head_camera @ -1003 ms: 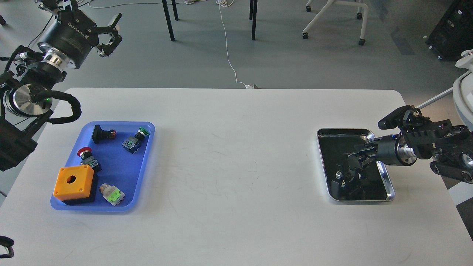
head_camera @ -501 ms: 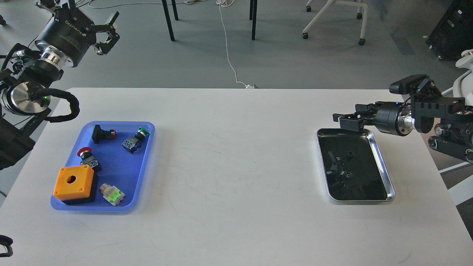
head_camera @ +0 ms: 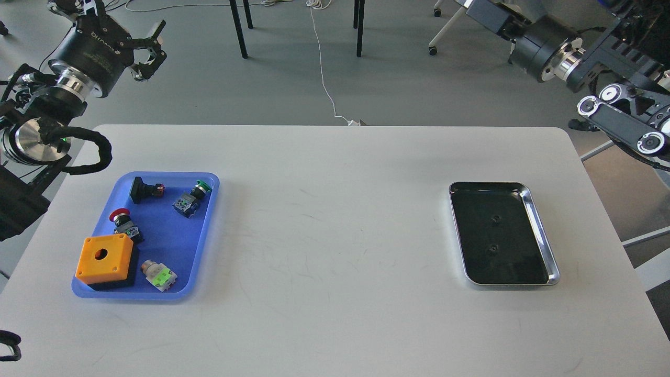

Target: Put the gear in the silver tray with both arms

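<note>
The silver tray (head_camera: 511,284) lies on the right side of the white table. Two small dark round pieces (head_camera: 493,220) show on its mirror-like bottom; I cannot tell whether they are gears or reflections. My left gripper (head_camera: 151,48) hangs high over the floor beyond the table's far left corner, its fingers spread open and empty. My right arm (head_camera: 547,48) is raised at the top right, well above and behind the silver tray. Its far end (head_camera: 484,12) runs to the top edge, so its fingers are cut off.
A blue plastic tray (head_camera: 209,180) at the left holds an orange box (head_camera: 103,259), a black switch (head_camera: 143,189), a green push button (head_camera: 191,198), a red push button (head_camera: 123,222) and a white-green part (head_camera: 158,275). Chair legs and a white cable stand on the floor behind the table.
My right arm has lifted from inside the silver tray and swung up and back to the top right. The left gripper has barely moved.
</note>
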